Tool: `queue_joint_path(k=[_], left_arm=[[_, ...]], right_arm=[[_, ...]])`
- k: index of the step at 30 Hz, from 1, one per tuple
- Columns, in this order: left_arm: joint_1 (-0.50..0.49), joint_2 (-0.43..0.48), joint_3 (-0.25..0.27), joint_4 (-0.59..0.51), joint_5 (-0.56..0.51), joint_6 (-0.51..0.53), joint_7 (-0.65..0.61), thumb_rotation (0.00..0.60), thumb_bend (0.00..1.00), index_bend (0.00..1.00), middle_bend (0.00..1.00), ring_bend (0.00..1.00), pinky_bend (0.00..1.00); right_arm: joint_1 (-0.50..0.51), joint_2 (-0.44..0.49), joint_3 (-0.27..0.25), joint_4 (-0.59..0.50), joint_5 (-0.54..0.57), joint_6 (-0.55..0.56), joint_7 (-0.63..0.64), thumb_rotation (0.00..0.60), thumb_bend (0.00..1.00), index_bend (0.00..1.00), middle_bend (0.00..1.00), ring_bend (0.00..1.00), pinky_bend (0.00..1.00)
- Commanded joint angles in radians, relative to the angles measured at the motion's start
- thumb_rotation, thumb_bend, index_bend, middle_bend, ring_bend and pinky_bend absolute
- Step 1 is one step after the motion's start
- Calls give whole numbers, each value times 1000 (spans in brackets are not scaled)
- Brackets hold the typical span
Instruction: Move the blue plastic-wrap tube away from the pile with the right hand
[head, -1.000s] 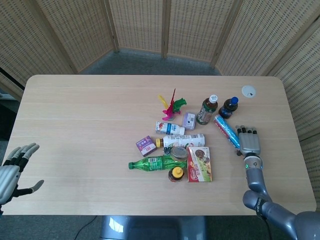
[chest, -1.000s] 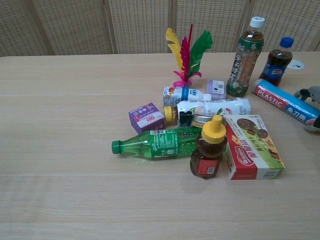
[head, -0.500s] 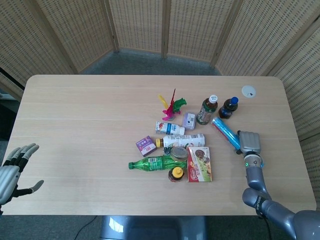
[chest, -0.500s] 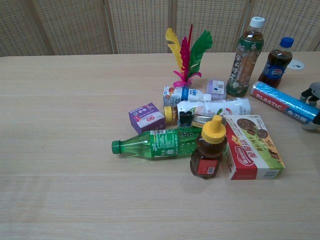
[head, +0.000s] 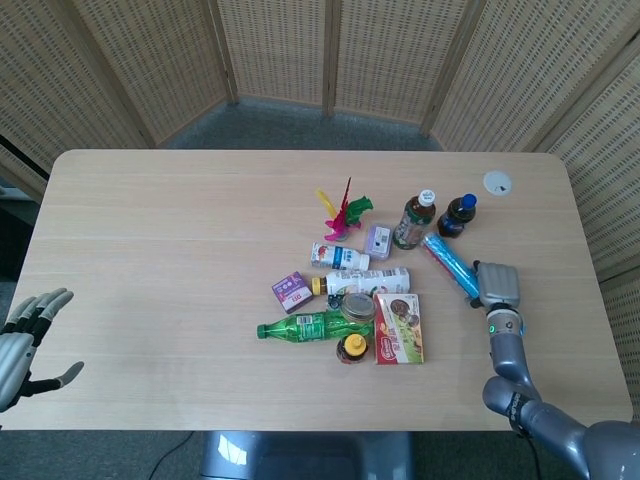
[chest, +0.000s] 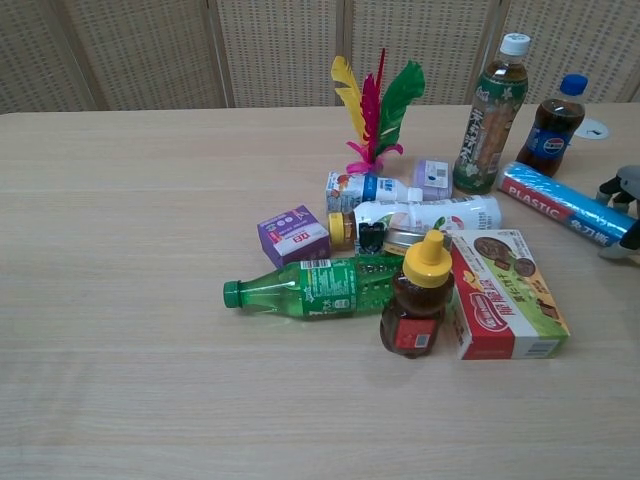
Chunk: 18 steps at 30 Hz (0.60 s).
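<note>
in the head view the blue plastic-wrap tube (head: 451, 265) lies at the right edge of the pile (head: 350, 290), near the cola bottle (head: 458, 215); the right hand (head: 498, 284) touches its far end, fingers curled under, so a grip i cannot tell. in the chest view only fingertips (chest: 618, 188) show beside the tube. it seems not yet moved away.

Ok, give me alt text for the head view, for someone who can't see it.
The right robot hand grips the outer end of the blue plastic-wrap tube, which lies beside a pile of bottles and boxes on a wooden table. The left robot hand hovers open at the table's near left corner.
</note>
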Motion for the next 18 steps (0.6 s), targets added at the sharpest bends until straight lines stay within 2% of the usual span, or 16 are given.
queue_joint_path(k=[1, 10, 18], left_arm=[[-1, -2, 0, 1, 1, -1, 0, 600, 297, 33, 0, 0, 0], [-5, -10, -2, 4, 5, -6, -1, 600, 297, 33, 0, 0, 0], [0, -8, 2, 1, 16, 5, -2, 600, 297, 34, 0, 0, 0]], right_arm=[[-11, 58, 17, -82, -6, 47, -3, 600, 243, 727, 992, 923, 711], [-40, 223, 42, -326, -32, 169, -26, 600, 244, 736, 1000, 952, 725], [-36, 335, 70, -454, -39, 232, -58, 600, 242, 731, 1000, 951, 726]])
